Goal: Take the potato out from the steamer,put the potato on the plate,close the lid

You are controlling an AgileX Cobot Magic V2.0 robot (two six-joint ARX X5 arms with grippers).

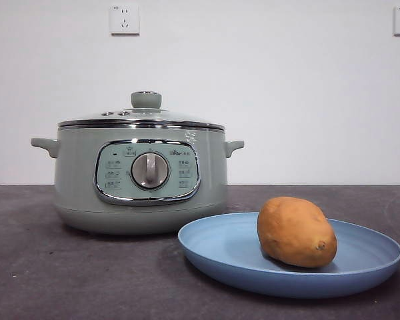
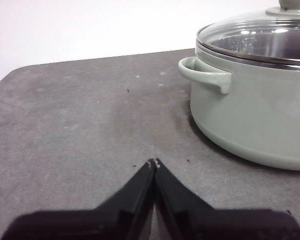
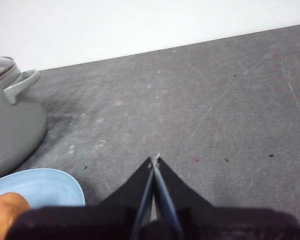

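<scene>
Glass lid [image 1: 141,117] covers steamer [image 1: 140,177]; interior hidden.

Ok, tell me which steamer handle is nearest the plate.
The handle on the plate's side of the steamer, sticking out above the plate's rim. The other handle is on the far side.

You see the steamer [image 1: 141,183] standing on the dark table [image 1: 67,280] with the lid [image 1: 141,117] seated on its rim. The dial [image 1: 150,171] faces you. The plate [image 1: 290,261] sits just beside the steamer, nearer to you and to its right. The potato [image 1: 296,231] lies on the plate, dark spot toward the right end. Two wall sockets [image 1: 125,19] show on the white wall.
</scene>
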